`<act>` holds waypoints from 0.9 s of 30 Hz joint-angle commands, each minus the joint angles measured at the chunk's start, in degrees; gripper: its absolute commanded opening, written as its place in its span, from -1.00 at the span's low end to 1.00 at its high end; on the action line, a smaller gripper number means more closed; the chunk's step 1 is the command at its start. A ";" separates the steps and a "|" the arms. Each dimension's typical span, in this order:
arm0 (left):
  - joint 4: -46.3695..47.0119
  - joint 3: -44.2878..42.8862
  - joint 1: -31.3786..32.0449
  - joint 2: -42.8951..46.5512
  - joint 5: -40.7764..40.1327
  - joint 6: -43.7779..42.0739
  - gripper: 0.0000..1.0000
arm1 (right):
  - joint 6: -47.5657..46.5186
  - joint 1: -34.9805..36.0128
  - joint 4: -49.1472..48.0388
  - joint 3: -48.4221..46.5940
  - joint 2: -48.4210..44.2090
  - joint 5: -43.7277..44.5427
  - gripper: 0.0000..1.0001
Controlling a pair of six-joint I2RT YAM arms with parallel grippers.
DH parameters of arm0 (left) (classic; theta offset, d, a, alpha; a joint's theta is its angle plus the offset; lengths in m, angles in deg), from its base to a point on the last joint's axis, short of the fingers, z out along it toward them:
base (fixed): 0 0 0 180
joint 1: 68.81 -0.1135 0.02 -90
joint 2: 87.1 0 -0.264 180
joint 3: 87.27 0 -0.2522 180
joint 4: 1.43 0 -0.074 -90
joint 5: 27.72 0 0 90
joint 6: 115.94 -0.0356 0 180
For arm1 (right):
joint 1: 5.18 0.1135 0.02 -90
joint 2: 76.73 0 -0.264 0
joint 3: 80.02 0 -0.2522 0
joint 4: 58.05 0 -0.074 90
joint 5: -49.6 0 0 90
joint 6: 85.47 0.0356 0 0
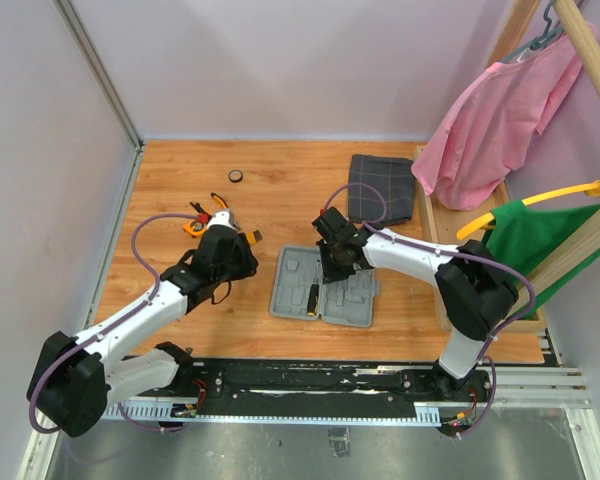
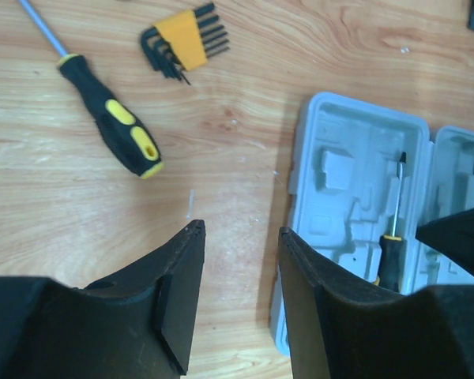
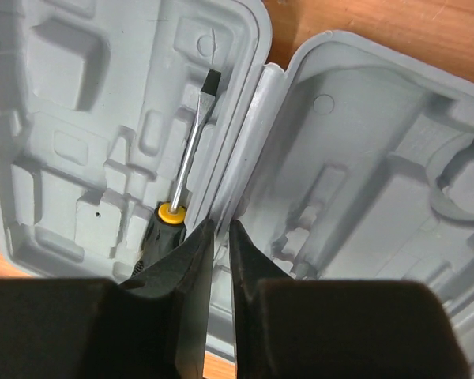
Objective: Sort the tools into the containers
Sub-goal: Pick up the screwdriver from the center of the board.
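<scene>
The open grey case (image 1: 352, 300) lies on the wooden table between my arms. One black-and-yellow screwdriver (image 3: 186, 158) rests in a moulded slot of its left half (image 2: 340, 170). My right gripper (image 3: 220, 223) hovers over the case's hinge, jaws almost together with only a thin slit and nothing in it. My left gripper (image 2: 241, 230) is open and empty above bare wood, just left of the case. Ahead of it lie a larger black-and-yellow screwdriver (image 2: 114, 122) and a yellow hex-key set (image 2: 186, 39). Orange-handled pliers (image 1: 205, 215) lie further back.
A small round object (image 1: 236, 176) sits near the back wall. A dark checked folded cloth (image 1: 380, 187) lies behind the case. A wooden rack (image 1: 435, 255) with pink (image 1: 490, 110) and green (image 1: 535, 240) garments stands along the right side.
</scene>
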 commanded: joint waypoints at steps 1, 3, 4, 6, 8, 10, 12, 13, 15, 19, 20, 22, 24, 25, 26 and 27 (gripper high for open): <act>-0.84 -0.22 -3.28 1.92 -1.72 1.01 -0.04 | -4.68 -1.17 3.14 -1.80 0.02 3.24 -0.69; -0.77 -0.39 -4.68 2.00 -2.89 1.78 0.02 | -5.92 -1.22 2.63 -2.33 -1.93 1.97 -0.57; -0.79 -0.54 -5.38 1.85 -3.43 2.14 0.05 | -6.55 -1.23 2.34 -2.52 -3.06 1.41 -0.49; -0.68 -0.93 -6.29 1.11 -4.68 2.65 0.11 | -7.99 -1.15 1.75 -2.69 -5.51 -0.41 -0.33; -0.31 -1.49 -7.06 -0.13 -6.07 2.96 0.15 | -9.02 -1.17 1.34 -2.49 -8.63 -1.92 -0.26; -0.06 -2.21 -7.67 -1.84 -7.44 2.98 0.19 | -9.49 -1.18 1.24 -1.72 -12.08 -2.30 -0.23; 0.28 -2.79 -8.41 -3.88 -8.58 2.77 0.21 | -9.59 -1.15 0.80 0.01 -15.53 -1.18 -0.20; 0.56 -2.92 -8.91 -4.80 -8.84 2.66 0.22 | -9.54 -1.21 0.41 1.37 -17.47 0.05 -0.18; 1.21 -3.17 -10.12 -6.87 -9.07 2.54 0.23 | -9.50 -1.17 -1.37 4.52 -21.15 2.45 -0.15; 3.84 -3.29 -12.01 -11.12 -8.43 2.22 0.26 | -9.31 -1.37 -4.97 11.55 -27.81 5.14 -0.11; 4.48 -3.45 -12.24 -12.22 -8.20 2.07 0.26 | -9.25 -1.41 -5.26 12.85 -29.16 4.96 -0.11; 5.71 -3.87 -12.39 -14.58 -7.50 1.77 0.26 | -9.50 -1.60 -5.02 14.65 -31.00 4.08 -0.09; 6.58 -4.51 -12.43 -16.94 -6.88 1.56 0.26 | -9.36 -1.91 -4.24 16.02 -32.40 3.37 -0.02; 6.94 -4.73 -12.48 -17.84 -6.71 1.49 0.26 | -9.09 -2.01 -4.09 16.97 -32.99 3.08 0.03; 7.22 -4.96 -12.44 -18.53 -6.69 1.44 0.26 | -8.63 -2.02 -3.99 17.79 -33.65 2.96 0.16; 7.49 -5.29 -12.47 -19.29 -6.64 1.36 0.26 | -8.12 -2.02 -4.25 18.61 -34.26 2.91 0.24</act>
